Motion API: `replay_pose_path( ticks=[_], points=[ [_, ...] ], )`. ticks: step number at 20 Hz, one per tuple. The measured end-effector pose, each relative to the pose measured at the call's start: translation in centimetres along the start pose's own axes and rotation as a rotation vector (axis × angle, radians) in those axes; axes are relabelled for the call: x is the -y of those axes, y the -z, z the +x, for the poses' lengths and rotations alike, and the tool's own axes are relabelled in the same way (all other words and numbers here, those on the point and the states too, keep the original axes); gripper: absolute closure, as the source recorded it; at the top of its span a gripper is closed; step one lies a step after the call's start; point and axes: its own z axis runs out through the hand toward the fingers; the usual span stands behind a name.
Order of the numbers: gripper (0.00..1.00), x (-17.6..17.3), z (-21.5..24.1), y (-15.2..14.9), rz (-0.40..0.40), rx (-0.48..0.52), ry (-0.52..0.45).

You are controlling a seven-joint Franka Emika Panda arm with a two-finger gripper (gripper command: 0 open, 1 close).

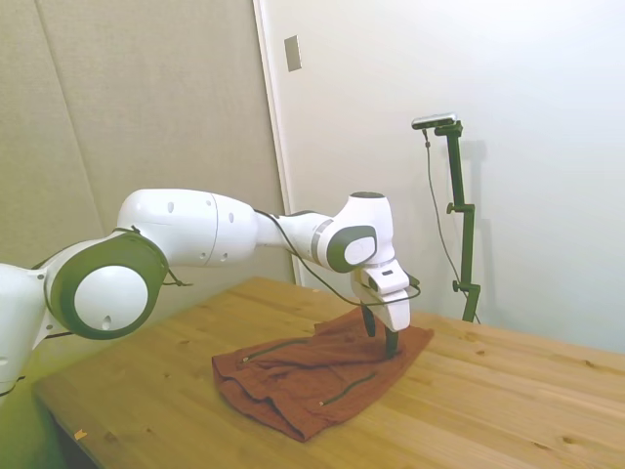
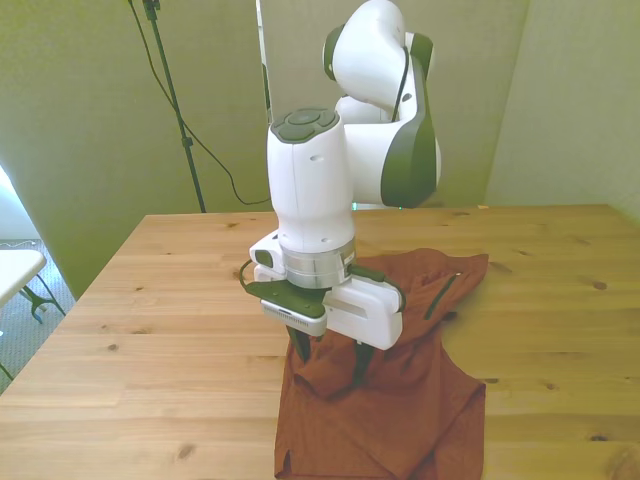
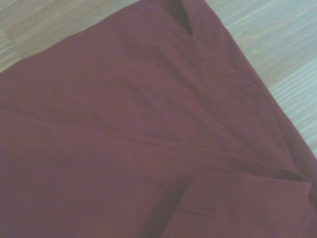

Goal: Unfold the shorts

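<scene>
Rust-brown shorts (image 2: pixel 400 400) lie rumpled on the wooden worktop (image 2: pixel 150 330), approx. mid-worktop in the front view and running toward its near edge at 6 o'clock. In the side view the shorts (image 1: pixel 312 376) sit near the middle of the worktop (image 1: pixel 488 410), w/ a folded layer on top and a thin dark zipper line (image 1: pixel 347 388) showing on the near part. A second zipper line (image 2: pixel 440 295) shows in the front view at approx. 2 o'clock from the wrist.

White Franka arm (image 1: pixel 195 230) reaches out low over the cloth. Gripper (image 2: pixel 328 360) points down at the shorts, fingers (image 2: pixel 301 345) spread fully apart, not closed on anything; the tips are down at the fabric surface over a folded flap. Can't tell for sure whether the tips press into the cloth or just touch it. In the side view the gripper (image 1: pixel 379 334) stands at the far end of the garment, fingers dark against the brown cloth, w/ a gap visible between them.

Wrist view: mostly filled w/ the shorts (image 3: pixel 148 139), blurry, several fold creases crossing the cloth, and a strip of bare worktop (image 3: pixel 277 44) beside the fabric edge.
</scene>
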Motion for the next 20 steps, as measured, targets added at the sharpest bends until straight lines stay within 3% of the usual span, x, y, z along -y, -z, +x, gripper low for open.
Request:
replay_pose_path(
  ticks=[15,20],
  points=[
    [1.0,0.1,0.1,-1.1,-0.01,-0.002,0.002],
    [1.0,0.8,-0.5,1.1,0.028,-0.009,0.015]
  ],
)
